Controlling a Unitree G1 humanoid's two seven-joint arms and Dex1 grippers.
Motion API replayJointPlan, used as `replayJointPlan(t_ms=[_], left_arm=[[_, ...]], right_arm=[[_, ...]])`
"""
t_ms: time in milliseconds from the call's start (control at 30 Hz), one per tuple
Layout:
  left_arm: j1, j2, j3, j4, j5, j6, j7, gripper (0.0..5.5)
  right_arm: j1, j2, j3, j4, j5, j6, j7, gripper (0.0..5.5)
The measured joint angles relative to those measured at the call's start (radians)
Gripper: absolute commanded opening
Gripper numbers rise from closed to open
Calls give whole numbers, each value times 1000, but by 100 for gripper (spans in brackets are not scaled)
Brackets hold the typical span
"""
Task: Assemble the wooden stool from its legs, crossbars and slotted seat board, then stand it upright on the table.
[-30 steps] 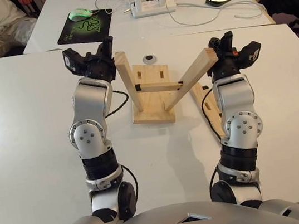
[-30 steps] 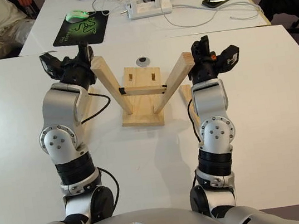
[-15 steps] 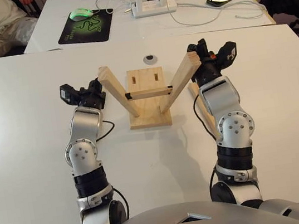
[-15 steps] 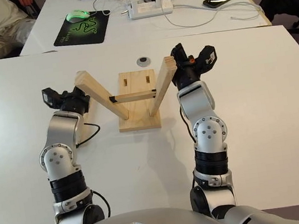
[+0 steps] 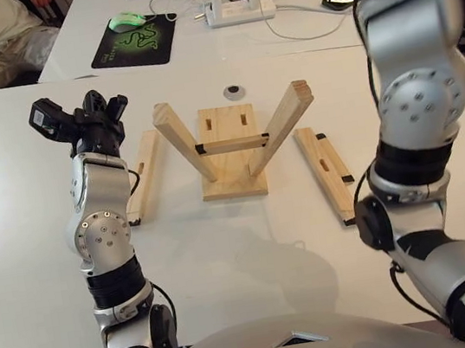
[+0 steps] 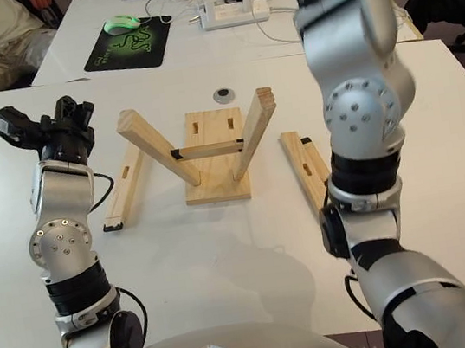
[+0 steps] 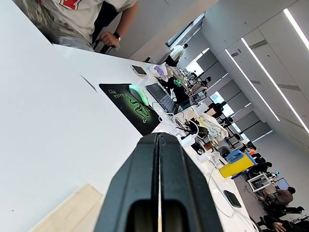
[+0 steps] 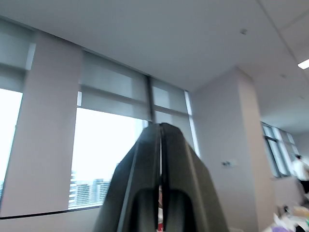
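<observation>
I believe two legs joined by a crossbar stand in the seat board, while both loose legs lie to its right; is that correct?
Not quite: the left eye view shows one loose leg right of the seat board and the other loose leg left of it. The rest holds.

the two head eyes look forward and down from above the arms onto the white table [image 5: 24,240], sharing the stool [image 5: 229,152] at mid distance from slightly offset sides. the left wrist camera sits close behind the left gripper [image 7: 158,140], facing low across the table toward the mouse mat [image 7: 130,106]. the right wrist camera, close behind the right gripper [image 8: 160,128], faces up at windows [image 8: 111,150] and ceiling [image 8: 145,38].
</observation>
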Motion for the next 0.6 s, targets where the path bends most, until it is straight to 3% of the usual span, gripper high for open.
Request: replayJointPlan(t_ms=[267,467,600], left_arm=[[-2,8,0,-43,64,41,-26,0],[-11,13,14,-62,84,62,-31,0],[-29,10,21,-75,84,79,-31,0]], right_arm=[[-67,-117,-69,12,67,141,70,2],[307,-118,106,-24,38,330,106,2],[432,-117,161,-60,-55,290,127,2]])
